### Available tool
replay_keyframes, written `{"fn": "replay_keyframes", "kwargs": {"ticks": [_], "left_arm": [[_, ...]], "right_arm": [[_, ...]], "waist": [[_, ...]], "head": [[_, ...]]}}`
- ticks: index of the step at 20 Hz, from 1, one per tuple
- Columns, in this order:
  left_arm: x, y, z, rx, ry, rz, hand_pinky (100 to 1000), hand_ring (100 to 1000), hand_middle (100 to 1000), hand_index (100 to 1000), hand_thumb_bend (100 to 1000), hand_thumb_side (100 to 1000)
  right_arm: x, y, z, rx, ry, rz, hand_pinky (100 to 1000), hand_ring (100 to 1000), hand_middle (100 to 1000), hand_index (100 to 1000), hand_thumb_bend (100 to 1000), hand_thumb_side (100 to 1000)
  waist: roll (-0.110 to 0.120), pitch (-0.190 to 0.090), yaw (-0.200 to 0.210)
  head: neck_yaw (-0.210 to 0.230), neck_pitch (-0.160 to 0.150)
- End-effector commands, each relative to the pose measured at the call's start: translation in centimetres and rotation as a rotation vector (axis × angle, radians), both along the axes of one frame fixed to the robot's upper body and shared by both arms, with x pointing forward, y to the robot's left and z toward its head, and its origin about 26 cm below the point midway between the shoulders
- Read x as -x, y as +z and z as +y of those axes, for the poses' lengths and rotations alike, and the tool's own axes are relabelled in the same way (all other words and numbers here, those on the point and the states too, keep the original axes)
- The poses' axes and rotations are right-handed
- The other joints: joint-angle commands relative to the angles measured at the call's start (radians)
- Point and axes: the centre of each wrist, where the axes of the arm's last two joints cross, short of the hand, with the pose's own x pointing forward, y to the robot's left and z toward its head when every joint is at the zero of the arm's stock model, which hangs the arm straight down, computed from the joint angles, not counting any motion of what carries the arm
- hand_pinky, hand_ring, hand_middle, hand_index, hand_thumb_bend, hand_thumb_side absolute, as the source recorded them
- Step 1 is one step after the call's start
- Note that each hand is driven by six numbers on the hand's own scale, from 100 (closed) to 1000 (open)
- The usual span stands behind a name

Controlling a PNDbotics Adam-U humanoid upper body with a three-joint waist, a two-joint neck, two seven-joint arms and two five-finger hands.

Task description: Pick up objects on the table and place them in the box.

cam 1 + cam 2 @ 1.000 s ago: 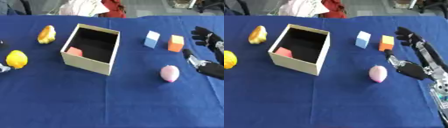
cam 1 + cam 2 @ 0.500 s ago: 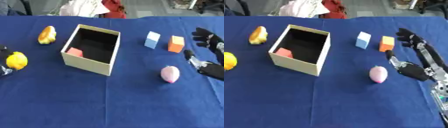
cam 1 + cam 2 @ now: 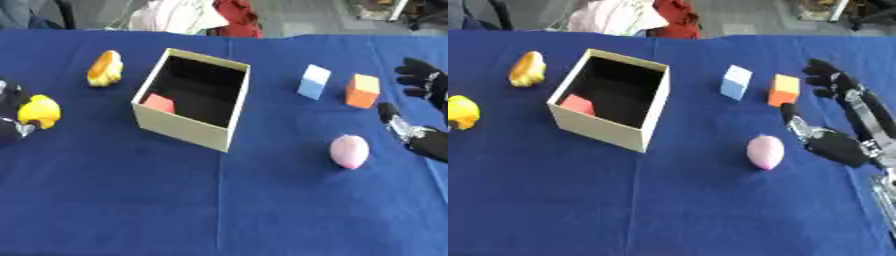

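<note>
An open cream box (image 3: 184, 131) stands left of centre on the blue table, with a pink-red block (image 3: 159, 103) inside. My left hand (image 3: 9, 131) shows at the left edge, its fingers curled round a yellow object (image 3: 39, 111). An orange-yellow object (image 3: 105, 68) lies behind it, left of the box. Right of the box stand a light blue block (image 3: 313, 81) and an orange block (image 3: 361, 91), with a pink egg shape (image 3: 349, 151) nearer me. My right hand (image 3: 837, 147) is open, fingers spread, just right of the egg and apart from it.
White cloth (image 3: 179, 15) and red cloth (image 3: 236, 14) lie beyond the table's far edge. Bare blue cloth (image 3: 219, 210) stretches across the near half of the table.
The yellow object has shifted slightly up and to the right, with my left hand closing round it. My right hand has stayed almost where it was.
</note>
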Motion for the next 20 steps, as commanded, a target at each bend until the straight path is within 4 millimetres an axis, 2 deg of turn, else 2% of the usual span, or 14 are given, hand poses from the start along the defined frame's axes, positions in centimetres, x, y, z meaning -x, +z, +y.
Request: {"fn": "replay_keyframes", "kwargs": {"ticks": [1, 2, 6, 10, 16, 20], "left_arm": [[0.1, 2.4, -0.4, -0.058, -0.013, -0.092, 587, 489, 399, 547, 373, 100], [0.1, 2.7, -0.7, -0.066, -0.023, -0.107, 584, 486, 392, 541, 373, 100], [0.2, 4.3, -2.1, -0.1, -0.072, -0.177, 586, 485, 386, 537, 384, 100], [0.3, 6.9, -4.3, -0.131, -0.156, -0.282, 591, 486, 382, 535, 394, 100], [-0.3, 10.9, -9.0, -0.128, -0.338, -0.407, 588, 487, 380, 533, 396, 100], [-1.5, 12.2, -12.2, -0.127, -0.465, -0.405, 594, 489, 385, 538, 386, 100]], "right_arm": [[-0.1, 0.8, -0.3, 0.008, 0.001, -0.021, 861, 893, 882, 983, 260, 473], [-0.1, 0.8, -0.3, 0.008, 0.001, -0.021, 861, 893, 882, 983, 237, 478], [-0.1, 0.8, -0.3, 0.007, 0.0, -0.022, 861, 893, 882, 983, 236, 479], [-0.1, 0.7, -0.3, 0.008, -0.001, -0.018, 861, 893, 882, 983, 232, 480], [-0.1, 0.6, -0.1, 0.006, 0.008, -0.012, 861, 894, 882, 983, 228, 482], [-0.1, 0.5, 0.0, 0.006, 0.015, -0.009, 862, 894, 882, 984, 228, 482]], "waist": [[0.006, -0.027, 0.001], [0.006, -0.027, 0.001], [0.005, -0.029, 0.0], [0.006, -0.031, -0.003], [0.005, -0.036, -0.006], [0.002, -0.041, -0.014]], "head": [[0.009, -0.009], [0.008, -0.009], [0.006, -0.009], [0.005, -0.006], [-0.003, -0.004], [-0.004, -0.006]]}}
